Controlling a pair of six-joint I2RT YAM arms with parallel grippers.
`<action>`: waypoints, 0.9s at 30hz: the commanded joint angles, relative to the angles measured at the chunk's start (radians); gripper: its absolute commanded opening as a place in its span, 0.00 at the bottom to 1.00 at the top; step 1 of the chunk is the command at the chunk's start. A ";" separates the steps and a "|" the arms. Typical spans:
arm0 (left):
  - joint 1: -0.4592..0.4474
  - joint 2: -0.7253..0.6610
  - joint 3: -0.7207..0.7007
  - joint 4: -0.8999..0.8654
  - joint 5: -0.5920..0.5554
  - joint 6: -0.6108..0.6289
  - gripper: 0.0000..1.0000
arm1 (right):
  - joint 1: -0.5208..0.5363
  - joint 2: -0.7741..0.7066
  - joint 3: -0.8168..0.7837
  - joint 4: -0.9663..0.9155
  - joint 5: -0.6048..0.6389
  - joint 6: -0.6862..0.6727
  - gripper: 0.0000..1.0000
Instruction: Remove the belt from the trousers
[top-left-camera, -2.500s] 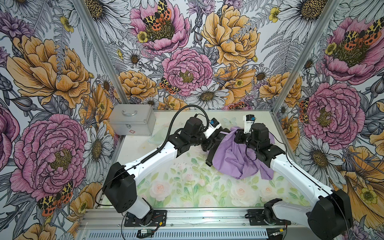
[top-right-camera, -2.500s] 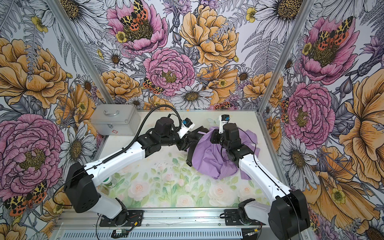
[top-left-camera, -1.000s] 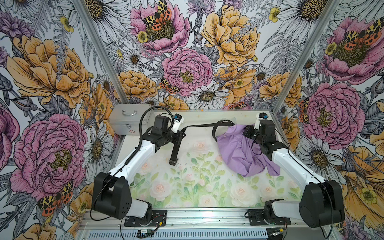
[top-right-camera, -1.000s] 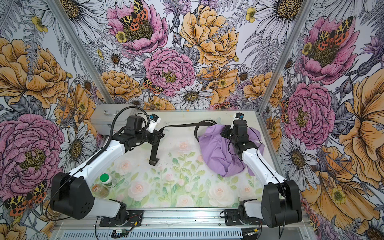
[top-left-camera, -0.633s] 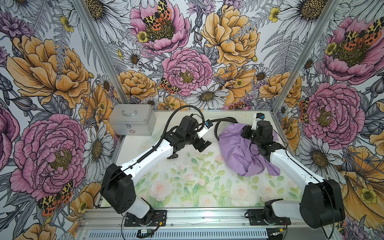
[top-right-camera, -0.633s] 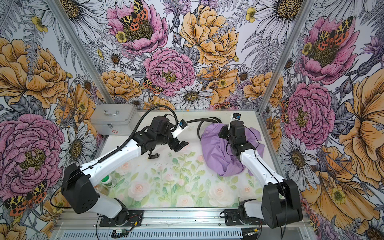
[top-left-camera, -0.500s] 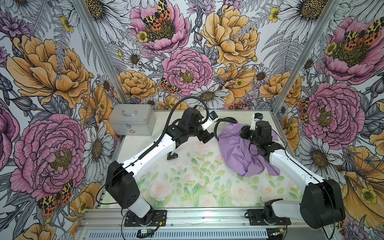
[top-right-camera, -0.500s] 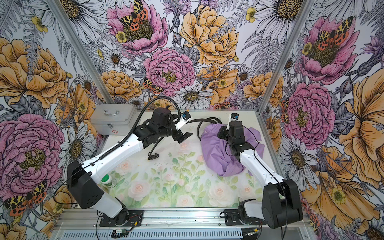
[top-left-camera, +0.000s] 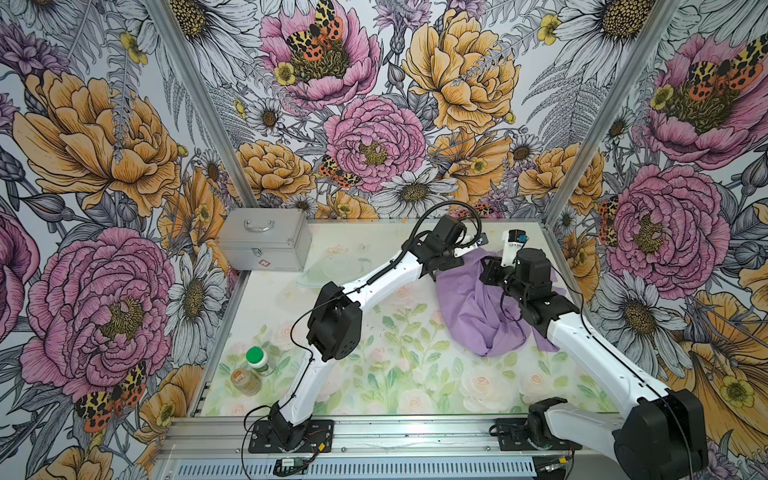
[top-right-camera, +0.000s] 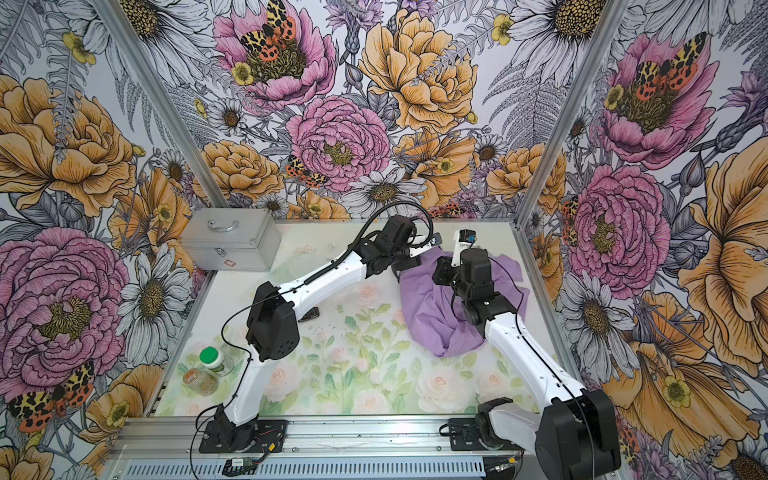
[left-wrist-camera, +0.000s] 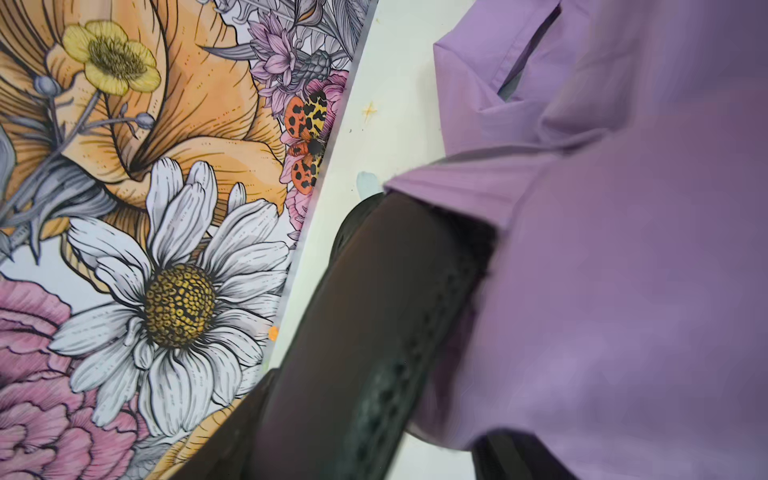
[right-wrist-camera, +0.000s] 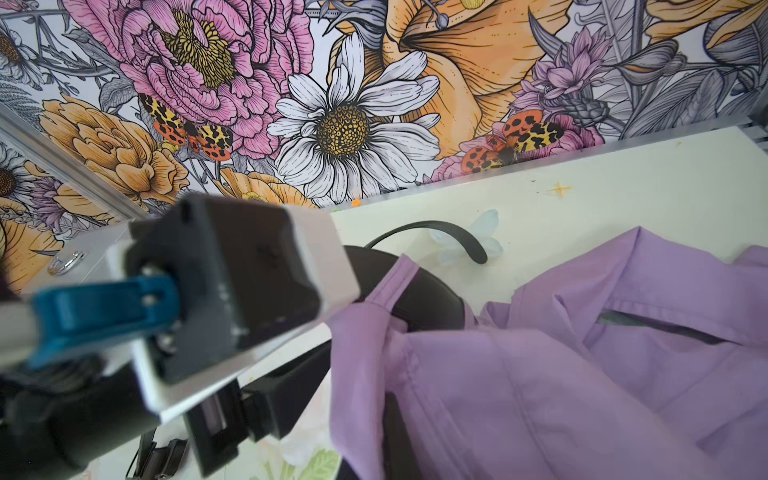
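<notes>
Robot at work: the right gripper (top-left-camera: 489, 272) is pinched shut on the lilac thin-fabric trousers (top-left-camera: 469, 316), heaped at the far right of the floral-print tabletop (top-left-camera: 395, 374). The flat black strap belt (left-wrist-camera: 374, 311) passes under a lilac belt loop (right-wrist-camera: 392, 286), apparently between the fingers of the left gripper (top-right-camera: 405, 265). Whether they clamp it cannot be told.
</notes>
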 joint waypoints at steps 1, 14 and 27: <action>0.003 0.018 0.100 0.009 -0.099 0.041 0.53 | 0.007 -0.039 -0.002 0.015 -0.009 -0.033 0.00; 0.028 -0.154 -0.130 0.006 -0.040 0.104 0.76 | 0.008 -0.042 -0.002 -0.026 0.033 -0.087 0.00; 0.021 -0.026 0.081 -0.012 -0.063 0.092 0.30 | 0.012 -0.013 0.018 -0.071 0.012 -0.101 0.00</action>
